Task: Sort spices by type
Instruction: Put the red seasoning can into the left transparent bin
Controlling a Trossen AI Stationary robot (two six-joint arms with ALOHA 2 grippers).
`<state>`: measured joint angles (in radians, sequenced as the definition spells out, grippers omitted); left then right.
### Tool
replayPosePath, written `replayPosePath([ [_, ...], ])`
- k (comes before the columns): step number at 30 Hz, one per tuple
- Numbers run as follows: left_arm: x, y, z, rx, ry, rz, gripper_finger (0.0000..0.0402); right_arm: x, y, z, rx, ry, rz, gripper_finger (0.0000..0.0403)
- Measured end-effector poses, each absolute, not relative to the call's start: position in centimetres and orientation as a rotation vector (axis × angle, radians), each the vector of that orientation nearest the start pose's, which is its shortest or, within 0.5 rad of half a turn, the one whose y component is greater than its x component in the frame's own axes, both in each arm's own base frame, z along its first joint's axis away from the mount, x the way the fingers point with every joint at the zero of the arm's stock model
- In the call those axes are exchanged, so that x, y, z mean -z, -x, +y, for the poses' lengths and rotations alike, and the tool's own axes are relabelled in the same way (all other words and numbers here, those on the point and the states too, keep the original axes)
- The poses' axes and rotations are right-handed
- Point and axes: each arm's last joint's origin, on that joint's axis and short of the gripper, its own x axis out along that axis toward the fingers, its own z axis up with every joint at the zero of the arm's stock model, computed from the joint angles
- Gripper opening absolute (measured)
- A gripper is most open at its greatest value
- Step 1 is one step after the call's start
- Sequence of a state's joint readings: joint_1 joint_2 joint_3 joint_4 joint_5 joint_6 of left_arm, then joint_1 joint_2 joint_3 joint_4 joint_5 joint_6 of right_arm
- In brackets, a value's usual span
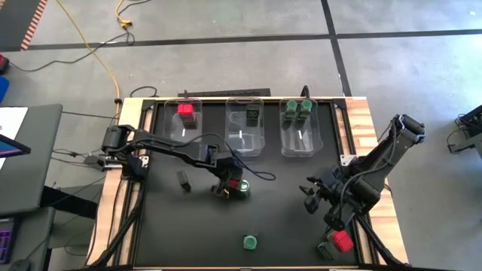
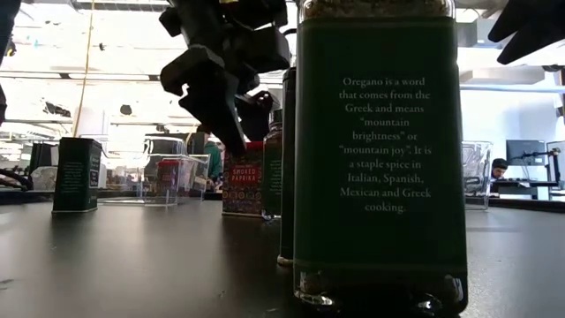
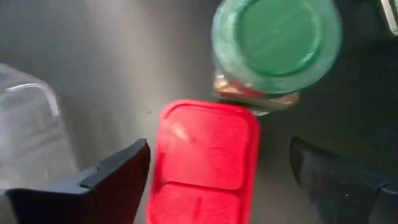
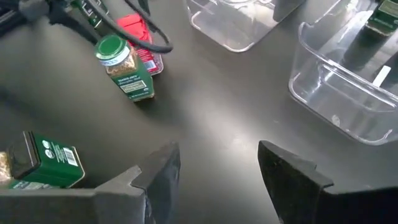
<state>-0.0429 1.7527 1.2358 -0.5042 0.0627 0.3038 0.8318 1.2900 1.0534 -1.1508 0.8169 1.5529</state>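
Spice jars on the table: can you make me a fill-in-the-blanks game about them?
1. The left gripper hovers open over a tin with a ____ top.
2. Beside that tin stands a jar with a ____ lid.
3. The clear bins number ____.
4. The right gripper holds ____.

Missing words: red; green; three; nothing

One camera looks straight down; one sits low by a green jar [image 2: 380, 150]. Both wrist cameras see the red-topped spice [image 3: 205, 163].

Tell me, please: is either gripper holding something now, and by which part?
Nothing is held. The left gripper has open jaws on both sides of the red-topped spice, not touching. The right gripper is open.
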Motion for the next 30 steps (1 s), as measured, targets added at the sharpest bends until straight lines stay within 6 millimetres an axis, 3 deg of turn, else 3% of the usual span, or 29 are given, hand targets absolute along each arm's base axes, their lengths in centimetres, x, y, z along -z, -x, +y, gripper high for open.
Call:
replayPosePath([
  [5,-21.2,-36.0,-1.5,0.221,-0.287,1.01,0.0319,-27.2,-16.0,14.5,0.615,-0.397,0.664,0.0244],
  [12,-21.2,-36.1,-1.5,0.182,-0.259,1.008,0.0209,-27.2,-16.1,14.4,0.575,-0.293,0.701,0.0244],
  [23,-21.7,-35.7,-1.4,0.046,-0.066,1.017,0.0209,-26.6,-15.1,13.8,0.558,-0.191,0.777,0.0244],
  [30,-26.3,-33.4,-1.2,-0.02,-0.044,0.905,0.0209,-23.1,-12.9,12.6,0.437,-0.348,0.675,0.0244],
])
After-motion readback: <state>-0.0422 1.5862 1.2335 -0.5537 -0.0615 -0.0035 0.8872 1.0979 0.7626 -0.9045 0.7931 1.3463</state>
